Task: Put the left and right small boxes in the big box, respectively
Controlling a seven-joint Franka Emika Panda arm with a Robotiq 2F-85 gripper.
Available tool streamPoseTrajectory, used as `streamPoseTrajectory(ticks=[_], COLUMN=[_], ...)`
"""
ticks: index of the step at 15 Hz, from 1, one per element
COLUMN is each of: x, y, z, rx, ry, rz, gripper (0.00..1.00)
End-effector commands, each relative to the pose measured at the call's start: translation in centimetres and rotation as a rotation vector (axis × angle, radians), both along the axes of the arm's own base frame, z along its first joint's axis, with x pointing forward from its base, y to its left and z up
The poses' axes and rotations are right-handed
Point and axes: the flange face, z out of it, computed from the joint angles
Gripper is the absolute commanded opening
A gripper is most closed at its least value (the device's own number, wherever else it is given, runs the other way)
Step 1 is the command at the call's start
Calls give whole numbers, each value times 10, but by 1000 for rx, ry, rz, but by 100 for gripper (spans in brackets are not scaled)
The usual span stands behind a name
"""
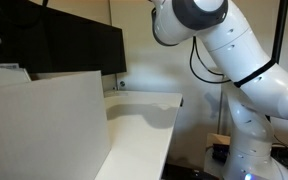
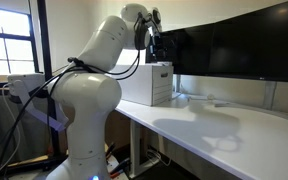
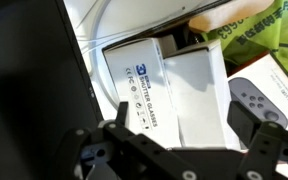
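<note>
The gripper [image 3: 182, 115] has its fingers [image 3: 252, 130] wide apart and holds nothing. The two small boxes [image 3: 149, 85] lie touching, side by side, between them, with a dark monitor [image 3: 24, 80] close by one finger. Only the wrist view shows them; both exterior views show the big box [image 1: 44, 120] [image 2: 149, 82] on the white table [image 1: 149, 108].

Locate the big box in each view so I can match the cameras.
In an exterior view: big box fills the lower left, on the white table.
In an exterior view: big box sits centre, at the table's far end.
Wrist view: big box not identifiable; small boxes show.
Shared landmark: dark monitors, in both exterior views.
</note>
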Motion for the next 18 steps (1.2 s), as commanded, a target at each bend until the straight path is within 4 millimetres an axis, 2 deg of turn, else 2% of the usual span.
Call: streamPoseTrajectory(ticks=[1,7,14,15,18], x=[-7,-16,-34,-24,-27], y=[-9,-9,-3,-1,0], z=[23,43,46,40,40], rx=[9,36,34,38,36], ry=[-23,-56,-13,-27,-21], rz=[-5,-31,-91,-51,-67], gripper=[100,100,100,100,100])
